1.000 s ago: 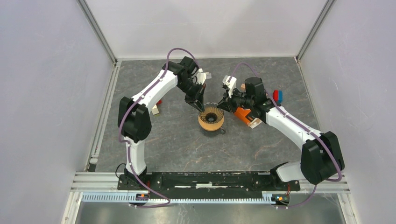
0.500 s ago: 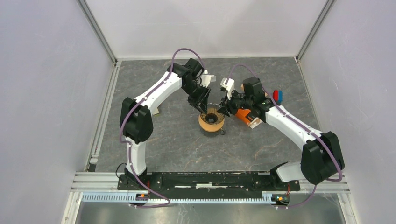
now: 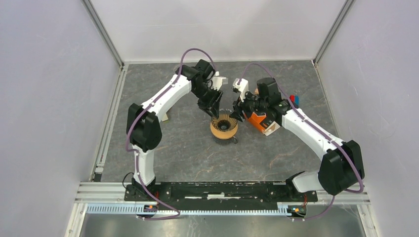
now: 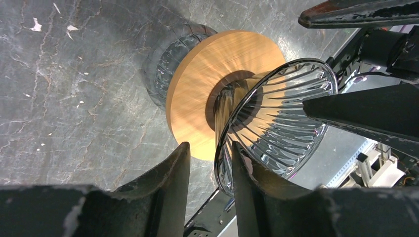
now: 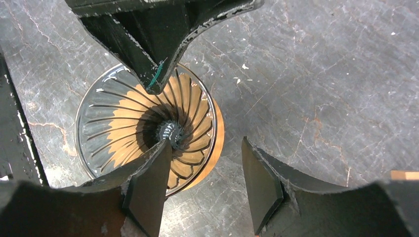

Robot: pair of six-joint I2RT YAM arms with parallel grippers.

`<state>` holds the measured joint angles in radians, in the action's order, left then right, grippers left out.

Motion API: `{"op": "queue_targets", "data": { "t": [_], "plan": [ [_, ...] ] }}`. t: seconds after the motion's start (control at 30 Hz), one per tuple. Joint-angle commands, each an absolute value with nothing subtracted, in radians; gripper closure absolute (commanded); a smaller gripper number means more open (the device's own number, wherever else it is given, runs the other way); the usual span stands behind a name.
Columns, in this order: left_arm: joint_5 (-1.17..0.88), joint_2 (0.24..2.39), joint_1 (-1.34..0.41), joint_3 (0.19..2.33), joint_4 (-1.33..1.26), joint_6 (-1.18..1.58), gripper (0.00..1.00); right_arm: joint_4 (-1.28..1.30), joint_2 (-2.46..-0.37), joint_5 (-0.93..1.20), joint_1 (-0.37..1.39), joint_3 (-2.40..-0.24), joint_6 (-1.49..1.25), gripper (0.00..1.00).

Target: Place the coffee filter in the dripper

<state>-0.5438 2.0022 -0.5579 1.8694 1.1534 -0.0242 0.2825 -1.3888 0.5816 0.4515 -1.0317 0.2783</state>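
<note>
The dripper point(image 3: 223, 124) is a dark see-through ribbed cone standing on a tan disc point(image 3: 216, 132) at mid-table. My left gripper point(image 3: 214, 114) hangs over its far-left rim, open. In the left wrist view the rim point(image 4: 218, 158) passes between the fingers of the left gripper point(image 4: 211, 148), with a gap on the outer side. My right gripper point(image 3: 235, 116) is open at the far-right rim. In the right wrist view one finger of the right gripper point(image 5: 205, 148) is over the dripper point(image 5: 123, 123) and the other is outside it. The coffee filter is out of view.
An orange box point(image 3: 261, 122) lies just right of the dripper, under my right arm. A red and blue item point(image 3: 293, 100) sits further right. A small tan block point(image 3: 164, 116) lies under the left arm. A glass vessel point(image 4: 165, 64) shows under the disc.
Both grippers have opened at the dripper's rim, where both sets of jaws were shut a second ago. The right wrist has shifted slightly back. The dripper stays in place.
</note>
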Motion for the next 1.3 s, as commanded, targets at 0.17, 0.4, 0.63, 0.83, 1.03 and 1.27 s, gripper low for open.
{"op": "queue_targets", "data": {
  "t": [0.17, 0.4, 0.63, 0.83, 1.03, 1.27],
  "plan": [
    [-0.523, 1.957, -0.546, 1.964, 1.187, -0.092, 0.49, 0.289, -1.338, 0.566, 0.438, -1.106, 0.281, 0.38],
    [-0.468, 1.839, -0.507, 1.954, 1.13, -0.119, 0.35, 0.259, -1.244, 0.619, 0.288, -1.042, 0.259, 0.35],
    [-0.408, 1.609, -0.416, 1.742, 0.866, -0.096, 0.1, 0.326, -1.114, 0.569, 0.059, -0.886, 0.313, 0.36],
    [-0.38, 1.487, -0.402, 1.544, 0.676, -0.079, 0.1, 0.453, -1.133, 0.659, -0.236, -0.786, 0.349, 0.46],
    [-0.421, 1.492, -0.401, 1.51, 0.656, -0.056, 0.09, 0.46, -1.281, 0.771, -0.376, -0.742, 0.326, 0.62],
    [-0.438, 1.509, -0.401, 1.515, 0.66, -0.043, 0.09, 0.36, -1.461, 0.824, -0.391, -0.788, 0.266, 0.56]
  ]
}}
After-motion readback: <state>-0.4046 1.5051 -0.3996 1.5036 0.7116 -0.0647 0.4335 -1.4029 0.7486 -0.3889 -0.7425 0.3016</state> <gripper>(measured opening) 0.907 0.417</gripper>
